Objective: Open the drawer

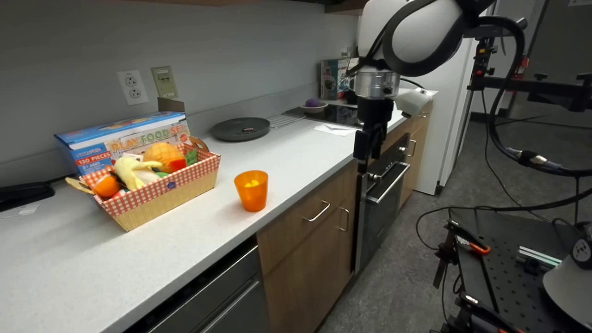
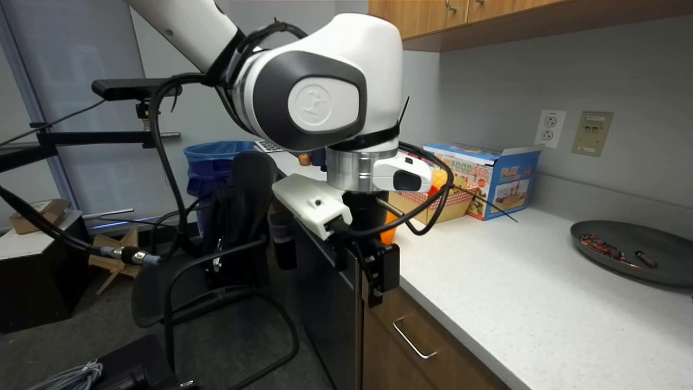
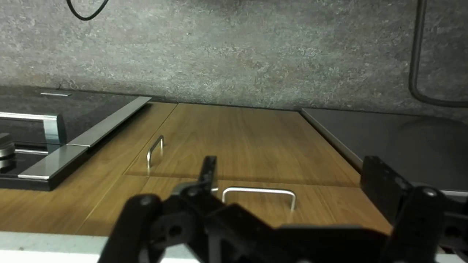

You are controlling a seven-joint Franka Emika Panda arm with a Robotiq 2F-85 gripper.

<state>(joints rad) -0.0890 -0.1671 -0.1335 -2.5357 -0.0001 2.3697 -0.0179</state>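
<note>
The drawer [image 1: 287,233] is shut, with its light brown wood front flush under the white counter. It also shows in an exterior view [image 2: 452,355] and in the wrist view [image 3: 325,204]. Its silver bar handle [image 1: 317,212] is horizontal and shows in the wrist view [image 3: 257,190] and in an exterior view [image 2: 414,341]. My gripper [image 1: 363,152] points down near the counter's front edge, higher than the handle and apart from it. In the wrist view the gripper [image 3: 290,168] is open and empty, and the handle appears between its fingers, farther off. The drawer's white inside is hidden.
A taller wood cabinet door [image 3: 234,142] with a vertical handle is below the drawer. An oven [image 1: 384,194] and a dark grey appliance [image 1: 222,296] flank it. An orange cup [image 1: 252,190], a food basket [image 1: 166,199] and a dark pan [image 1: 240,128] stand on the counter.
</note>
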